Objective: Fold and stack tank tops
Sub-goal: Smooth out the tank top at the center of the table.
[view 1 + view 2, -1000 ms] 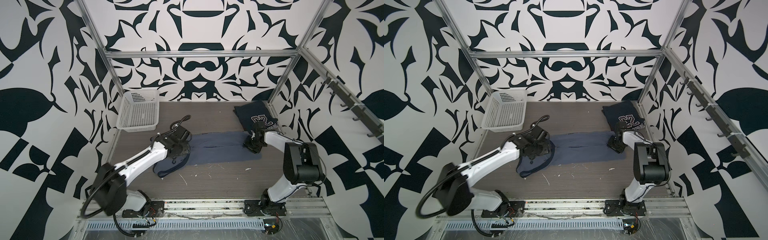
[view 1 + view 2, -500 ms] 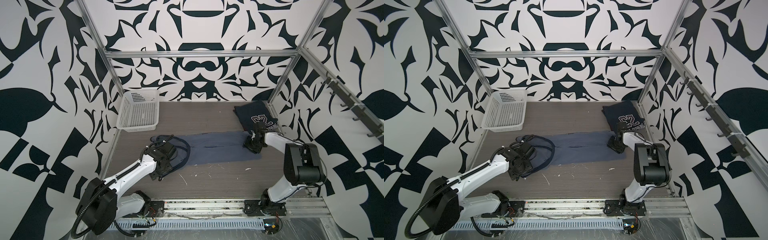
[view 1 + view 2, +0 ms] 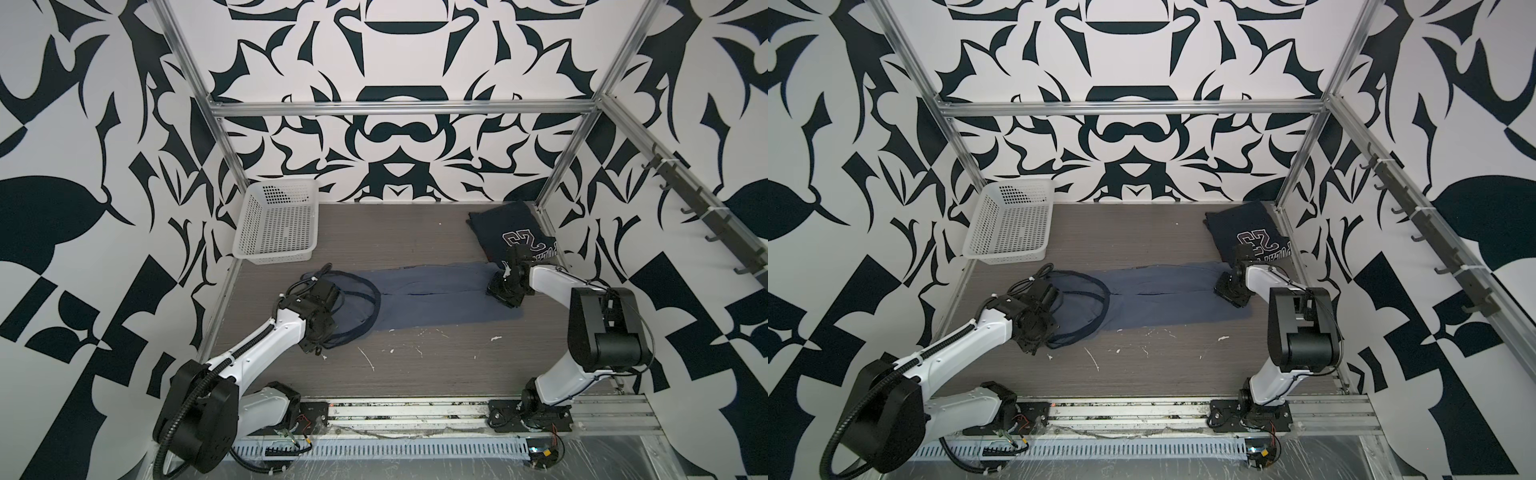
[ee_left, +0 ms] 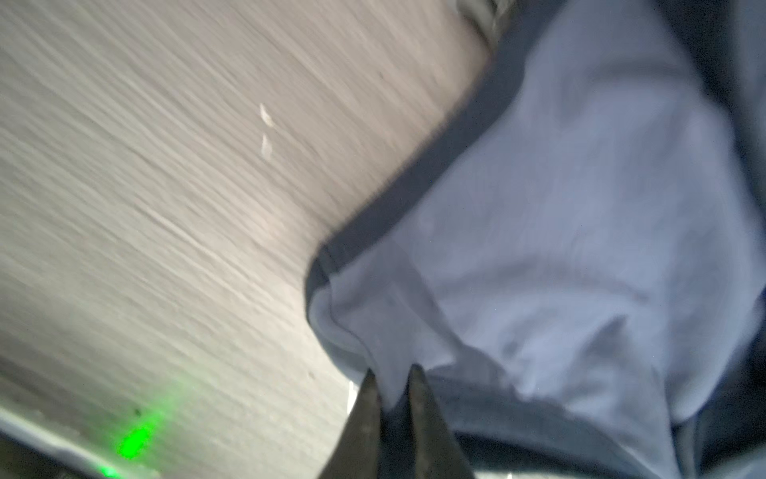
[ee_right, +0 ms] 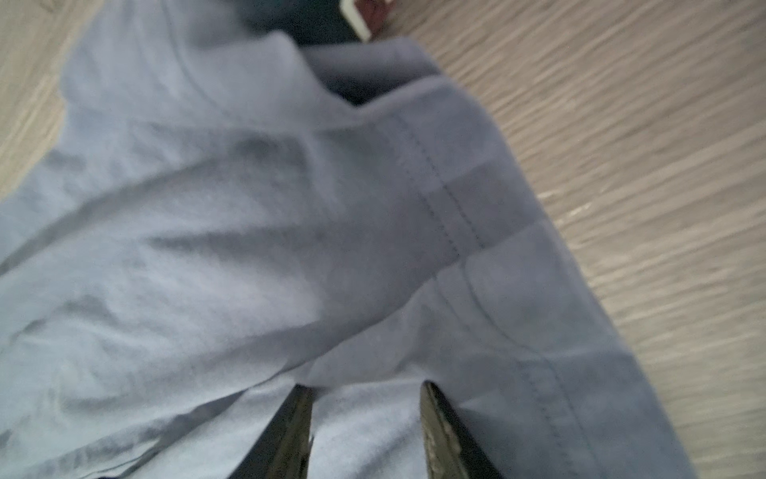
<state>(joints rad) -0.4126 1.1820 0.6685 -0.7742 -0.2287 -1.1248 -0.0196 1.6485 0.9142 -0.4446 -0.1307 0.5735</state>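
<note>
Navy tank top (image 3: pixel 507 226) lying folded, far-right corner; grey-blue tank top (image 3: pixel 436 299) pending: left gripper (image 4: pixel 391 373) pinching it, right gripper (image 5: pixel 364 387) pressing hem, jaws apart.

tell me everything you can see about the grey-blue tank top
The grey-blue tank top is soft slate-blue cloth with dark trim round the armholes and neck and a stitched hem. It lies on the table, folded lengthwise into a long strip, straps toward the left arm, hem toward the right. The left gripper is shut on its trimmed edge; the right gripper sits on the hem end, jaws apart. Its far hem corner meets the folded navy top.
</note>
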